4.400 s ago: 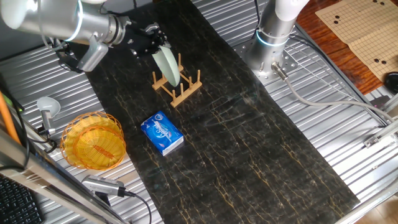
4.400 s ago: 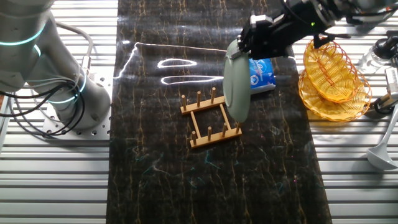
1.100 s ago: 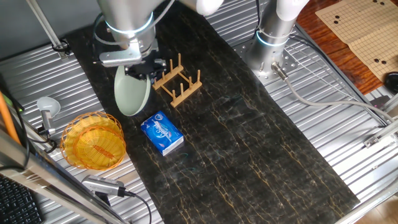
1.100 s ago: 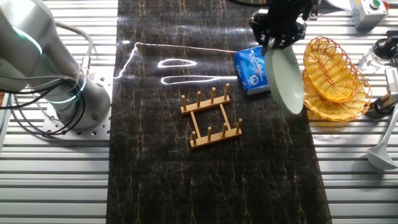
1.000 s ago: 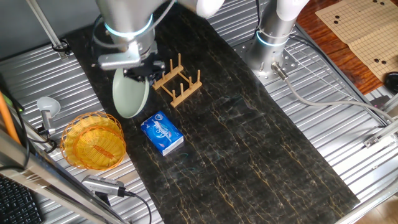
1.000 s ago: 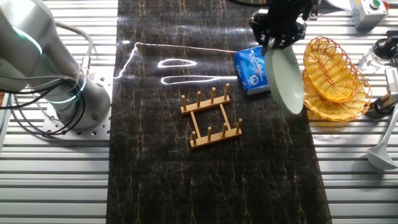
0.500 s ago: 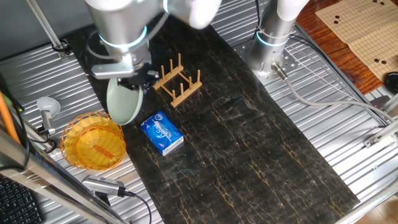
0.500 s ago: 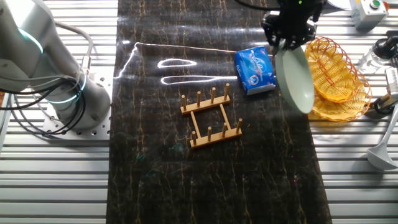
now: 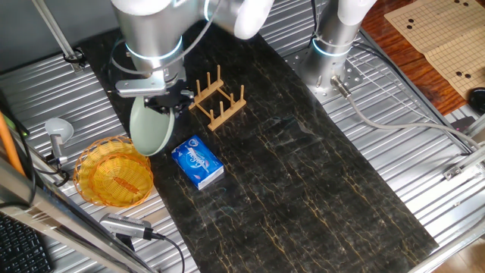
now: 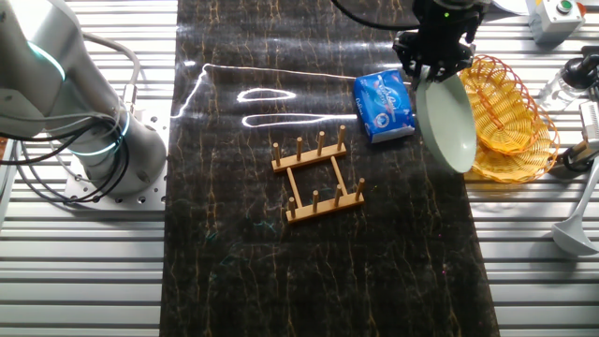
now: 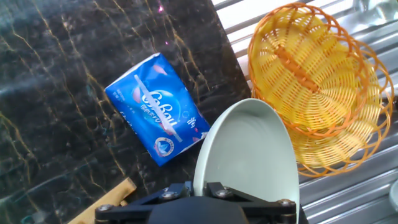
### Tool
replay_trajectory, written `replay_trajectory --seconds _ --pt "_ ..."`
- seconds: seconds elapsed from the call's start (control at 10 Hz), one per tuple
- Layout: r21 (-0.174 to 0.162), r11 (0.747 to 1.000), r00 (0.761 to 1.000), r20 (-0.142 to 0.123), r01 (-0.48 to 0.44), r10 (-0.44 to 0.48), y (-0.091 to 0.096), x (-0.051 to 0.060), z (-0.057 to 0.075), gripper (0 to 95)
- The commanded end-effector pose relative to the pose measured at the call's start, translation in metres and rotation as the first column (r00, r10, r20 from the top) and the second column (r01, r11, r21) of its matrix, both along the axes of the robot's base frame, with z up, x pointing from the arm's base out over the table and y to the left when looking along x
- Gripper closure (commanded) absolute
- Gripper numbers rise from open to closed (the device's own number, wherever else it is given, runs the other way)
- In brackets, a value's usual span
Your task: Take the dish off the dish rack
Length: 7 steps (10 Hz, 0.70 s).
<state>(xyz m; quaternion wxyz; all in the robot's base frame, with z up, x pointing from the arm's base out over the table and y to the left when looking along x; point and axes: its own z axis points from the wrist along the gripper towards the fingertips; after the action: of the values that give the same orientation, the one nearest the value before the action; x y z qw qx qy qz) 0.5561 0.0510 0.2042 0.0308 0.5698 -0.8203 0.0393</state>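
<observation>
The pale mint-green dish (image 9: 148, 130) hangs on edge from my gripper (image 9: 165, 100), clear of the dish rack. My gripper (image 10: 432, 67) is shut on the dish's (image 10: 445, 124) upper rim. The wooden dish rack (image 9: 216, 99) stands empty on the dark mat; in the other fixed view the dish rack (image 10: 318, 176) lies left of the dish. In the hand view the dish (image 11: 249, 162) fills the lower middle, with my gripper (image 11: 200, 190) clamped on its rim and a corner of the dish rack (image 11: 102, 205) at the bottom left.
A yellow-orange woven basket (image 9: 114, 172) sits beside the mat's edge, just below and left of the dish; it also shows in the hand view (image 11: 317, 81). A blue tissue pack (image 9: 197, 162) lies on the mat (image 9: 288, 174) next to the dish. A ladle (image 9: 57, 133) rests near the basket.
The gripper carried the dish away from the rack toward the basket and tissue pack. In the last half second it barely shifted.
</observation>
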Motion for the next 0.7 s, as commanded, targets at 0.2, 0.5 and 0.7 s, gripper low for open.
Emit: replay_trajectory --seconds 0.2,0.5,0.7 --pt "0.058 0.996 0.998 0.003 0.068 -0.069 0.004 0.003 -0.015 95.0" --pt "0.111 0.988 0.994 0.008 0.108 -0.110 0.010 0.002 -0.024 95.0" --pt "0.128 0.987 0.995 0.007 0.099 -0.101 0.013 0.001 -0.028 57.0"
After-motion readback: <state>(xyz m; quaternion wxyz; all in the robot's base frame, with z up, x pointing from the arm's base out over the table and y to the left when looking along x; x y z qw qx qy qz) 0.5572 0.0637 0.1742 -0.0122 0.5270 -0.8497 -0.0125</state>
